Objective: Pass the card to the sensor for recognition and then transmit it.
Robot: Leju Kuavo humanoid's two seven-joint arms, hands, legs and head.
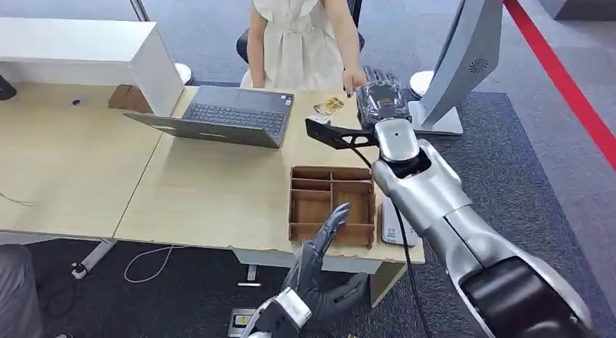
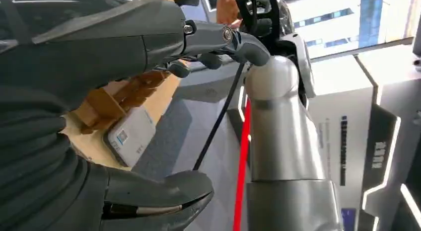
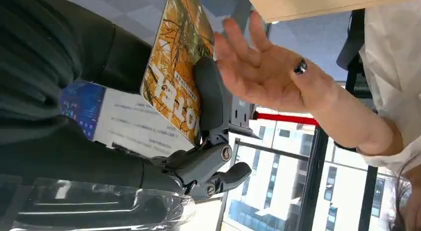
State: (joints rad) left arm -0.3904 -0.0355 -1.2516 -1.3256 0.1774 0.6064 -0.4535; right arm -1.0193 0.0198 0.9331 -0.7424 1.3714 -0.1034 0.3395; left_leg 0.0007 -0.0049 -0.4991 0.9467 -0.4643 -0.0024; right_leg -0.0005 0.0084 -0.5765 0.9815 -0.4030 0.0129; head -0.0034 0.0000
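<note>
Card, orange printed plastic (image 3: 176,67), pinched in your right robot hand (image 3: 208,116); person's open palm (image 3: 263,74) near. Release early, it drops. Left robot hand (image 1: 319,262) open, idle.

You see two silver arms with dark joint sections; a black cable runs along the right arm (image 1: 443,207), which carries a black bracket by the wrist. The left hand (image 1: 319,262) and the right hand (image 1: 379,98) have dark grey fingers with visible screws and ribbed grey covers.

Head cam high, looks down past right hand (image 1: 379,98); wrist cams sit close behind own hands, both sideways.
</note>
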